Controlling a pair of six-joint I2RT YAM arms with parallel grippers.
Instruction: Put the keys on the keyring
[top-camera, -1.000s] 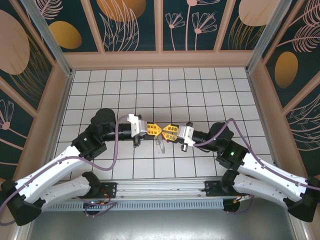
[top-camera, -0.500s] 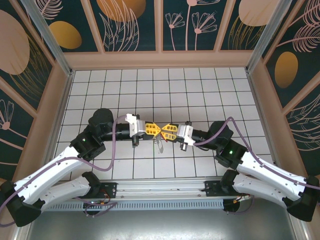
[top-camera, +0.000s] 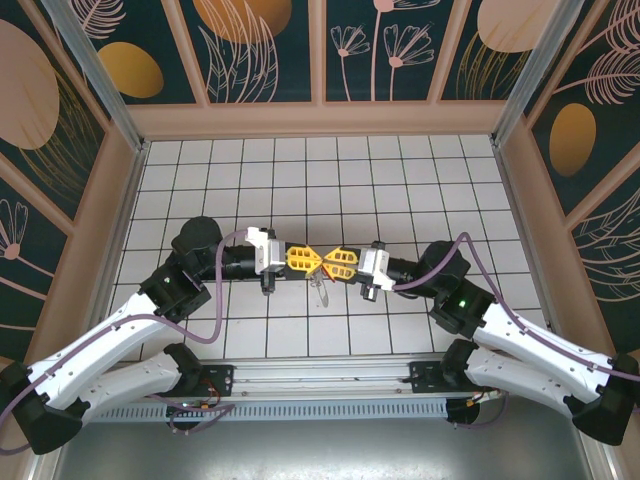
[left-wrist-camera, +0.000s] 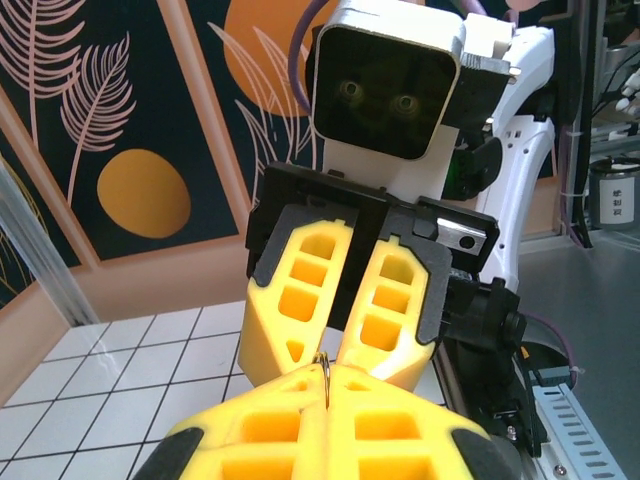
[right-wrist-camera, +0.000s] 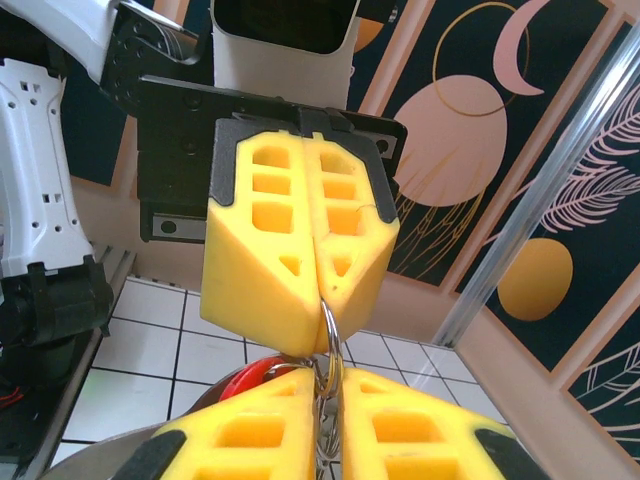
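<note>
The left gripper (top-camera: 312, 261) is fully closed, and the thin metal wire of the keyring (right-wrist-camera: 328, 345) is pinched right at its yellow tips. The right wrist view shows the two fingers (right-wrist-camera: 265, 250) pressed flat together with the wire emerging below their point. The right gripper (top-camera: 330, 262) meets the left gripper tip to tip, nose against nose, above the white tiled table (top-camera: 240, 170). Its own fingers (right-wrist-camera: 250, 440) stand nearly closed, leaving a narrow slot. The keyring's wire runs from the left gripper's tips down into that slot, but only the left gripper has hold of the loop. From above, a pale silvery part of the loop hangs just below the left gripper's tips, clear of the tiles. The key (right-wrist-camera: 256, 378) shows as a small red head just below and to one side of the left gripper's tips, tucked against the right gripper's finger. Its metal part is hidden, so I cannot tell whether it is clamped along with the ring or already threaded on the wire.
</note>
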